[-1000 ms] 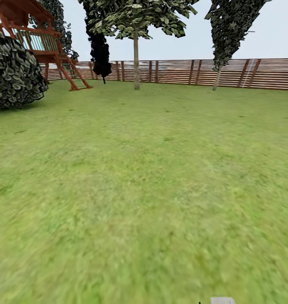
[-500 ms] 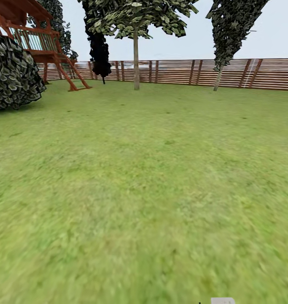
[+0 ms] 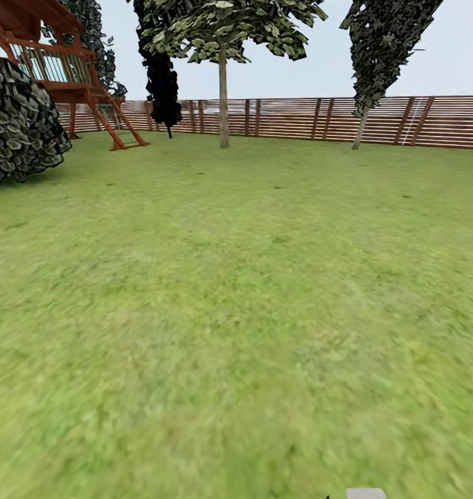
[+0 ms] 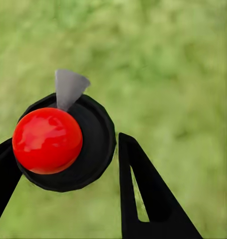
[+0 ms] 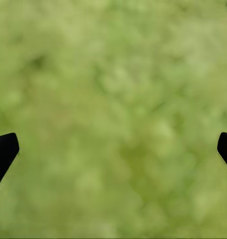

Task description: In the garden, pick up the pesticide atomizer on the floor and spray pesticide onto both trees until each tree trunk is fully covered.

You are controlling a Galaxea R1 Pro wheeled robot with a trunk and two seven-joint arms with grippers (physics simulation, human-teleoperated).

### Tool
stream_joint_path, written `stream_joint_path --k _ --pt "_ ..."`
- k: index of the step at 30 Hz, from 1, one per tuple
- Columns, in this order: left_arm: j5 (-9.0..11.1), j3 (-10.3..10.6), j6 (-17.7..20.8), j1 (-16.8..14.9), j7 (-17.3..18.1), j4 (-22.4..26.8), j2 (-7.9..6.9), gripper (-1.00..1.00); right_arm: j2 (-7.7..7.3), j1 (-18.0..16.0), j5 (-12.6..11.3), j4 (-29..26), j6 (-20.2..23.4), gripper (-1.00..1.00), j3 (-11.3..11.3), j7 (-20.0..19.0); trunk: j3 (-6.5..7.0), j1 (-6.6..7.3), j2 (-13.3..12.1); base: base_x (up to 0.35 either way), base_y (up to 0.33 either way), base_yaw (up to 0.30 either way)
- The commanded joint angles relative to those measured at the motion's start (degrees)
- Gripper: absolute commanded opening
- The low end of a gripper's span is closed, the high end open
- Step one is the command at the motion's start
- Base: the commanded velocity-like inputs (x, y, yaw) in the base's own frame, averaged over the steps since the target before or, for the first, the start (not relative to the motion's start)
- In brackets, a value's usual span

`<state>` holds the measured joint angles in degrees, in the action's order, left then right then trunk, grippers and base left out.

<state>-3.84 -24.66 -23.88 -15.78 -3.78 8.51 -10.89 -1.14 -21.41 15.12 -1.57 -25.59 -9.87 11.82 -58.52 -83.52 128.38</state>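
Note:
The pesticide atomizer [image 4: 63,142], a black round body with a glossy red ball top and a grey cone nozzle, sits between the black fingers [image 4: 138,194] of my left gripper [image 4: 61,149], which is shut on it above blurred grass. My right gripper [image 5: 115,144] hangs open over the lawn with nothing between its tips. Far ahead in the head view stands a tree [image 3: 224,28] with a pale straight trunk [image 3: 224,104] and patchy green leaves, in front of the slat fence [image 3: 298,118]. The garden lawn [image 3: 236,291] stretches from me to it.
A big dark leafy bush [image 3: 21,125] and a red-brown wooden play tower [image 3: 63,69] stand at the left. A dark thin-stemmed tree [image 3: 163,83] and another leaning one [image 3: 378,55] rise by the fence. A small grey part [image 3: 366,493] pokes in at the bottom edge.
The whole head view has shifted slightly: the bush and play tower slid left while the pale-trunked tree stays centred. That is camera motion, not the things moving.

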Motion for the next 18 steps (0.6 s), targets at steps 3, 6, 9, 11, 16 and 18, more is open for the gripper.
stream_joint_path --k 3,6,9,11,16,18 --pt "-0.43 -0.04 -0.20 -0.04 -0.32 -0.07 -0.01 -1.00 0.00 -0.05 0.61 0.07 -0.16 1.00 -0.41 0.22 -0.05 -0.03 0.02 0.338 0.000 0.000" --pt "-0.44 -0.04 -0.20 -0.04 -0.33 -0.07 -0.01 -1.00 0.00 -0.04 0.61 0.07 -0.16 1.00 -0.41 0.23 -0.05 -0.03 0.02 0.338 0.000 0.000" --pt "-0.46 -0.04 -0.20 -0.04 -0.34 -0.07 -0.01 -1.00 0.00 -0.04 0.61 0.07 -0.16 1.00 -0.41 0.24 -0.05 -0.03 0.02 0.338 0.000 0.000" --pt "-0.42 -0.04 -0.20 -0.04 -0.34 -0.07 -0.01 -1.00 0.00 -0.04 0.61 0.07 -0.16 1.00 -0.41 0.23 -0.05 -0.03 0.02 0.338 0.000 0.000" --pt "-0.40 -0.02 -0.20 -0.04 -0.35 -0.07 -0.01 -1.00 0.00 -0.04 0.61 0.07 -0.16 1.00 -0.41 0.24 -0.05 -0.03 0.02 0.338 0.000 0.000" --pt "-0.39 -0.04 -0.18 -0.04 -0.34 -0.07 -0.01 -1.00 0.00 -0.04 0.61 0.07 -0.16 1.00 -0.41 0.23 -0.05 -0.03 0.02 0.338 0.000 0.000"
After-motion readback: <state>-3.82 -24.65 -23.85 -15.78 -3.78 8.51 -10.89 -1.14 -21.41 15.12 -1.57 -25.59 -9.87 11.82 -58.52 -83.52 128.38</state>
